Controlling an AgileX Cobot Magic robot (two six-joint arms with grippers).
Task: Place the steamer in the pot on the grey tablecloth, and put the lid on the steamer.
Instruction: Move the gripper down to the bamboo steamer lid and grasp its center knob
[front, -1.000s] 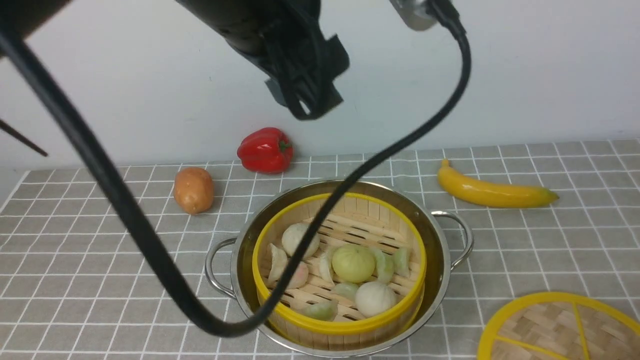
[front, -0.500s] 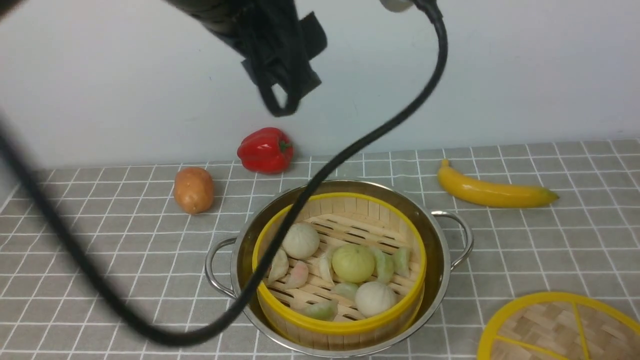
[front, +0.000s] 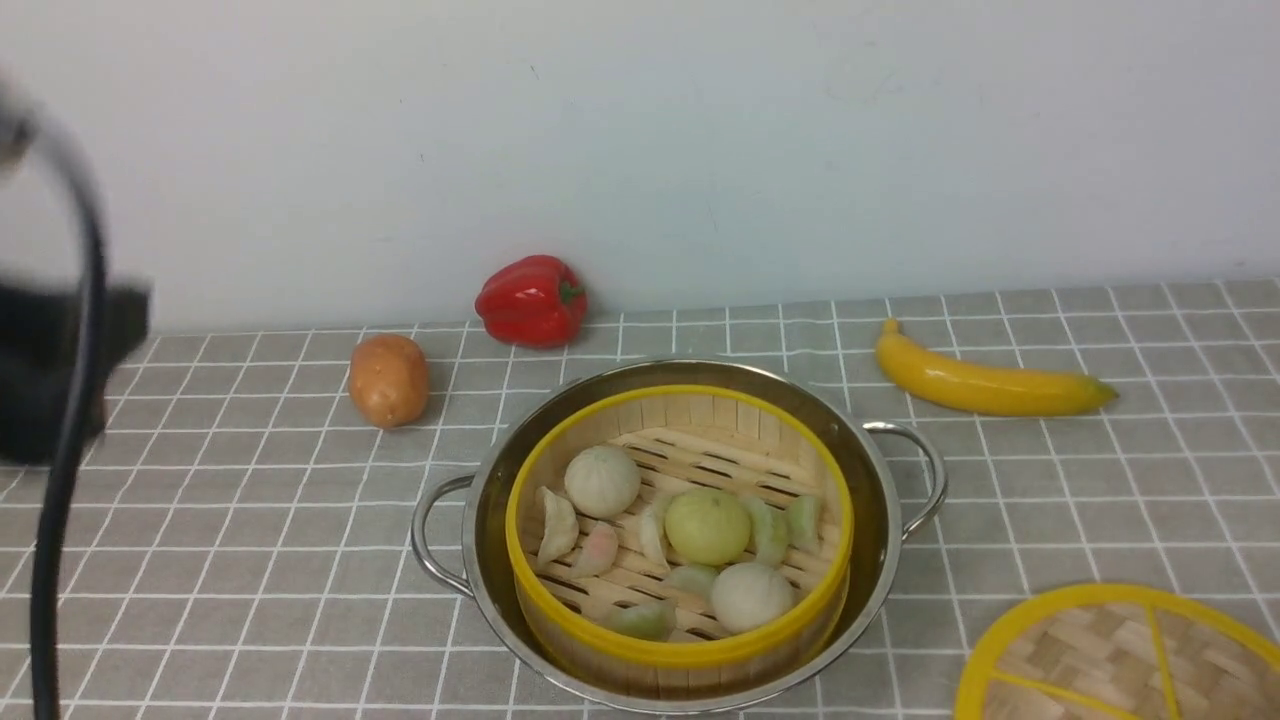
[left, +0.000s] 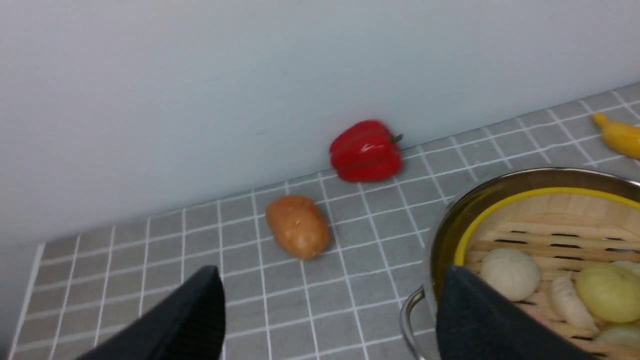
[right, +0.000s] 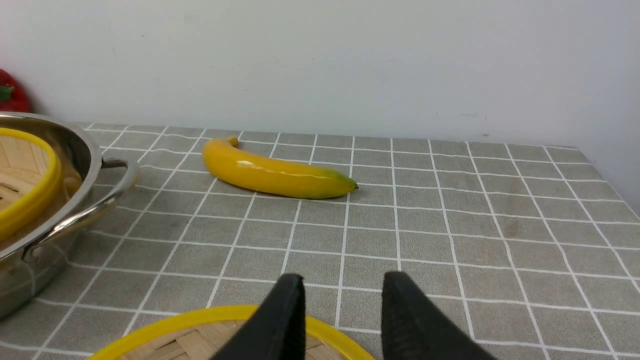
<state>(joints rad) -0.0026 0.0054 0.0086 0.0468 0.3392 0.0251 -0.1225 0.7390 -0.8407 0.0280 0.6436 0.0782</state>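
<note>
Hovering on the near side of the lid (right: 190, 345), away from the banana (right: 272, 175), your right gripper (right: 344, 277) has its jaws parted a little, with nothing between them. The fingertips don't touch the yellow rim.

The lid lies flat on the grey tablecloth (front: 250, 520) at the near right, cut off by the front view's edge. The steamer (front: 680, 655) sits inside the pot (front: 870, 510), loaded with buns and dumplings and uncovered.

Your left gripper (left: 331, 274) is spread wide and empty, out at the left. In the front view its arm is only a dark blur, well apart from the pot.

Now the room you have: bare cloth lies between the lid and the pot's right handle (front: 925, 480). The banana lies behind that gap, near the wall. The red pepper (front: 530, 300) and the potato (front: 387, 378) sit back left of the pot. In the right wrist view, the cloth's right edge shows beyond the banana.
</note>
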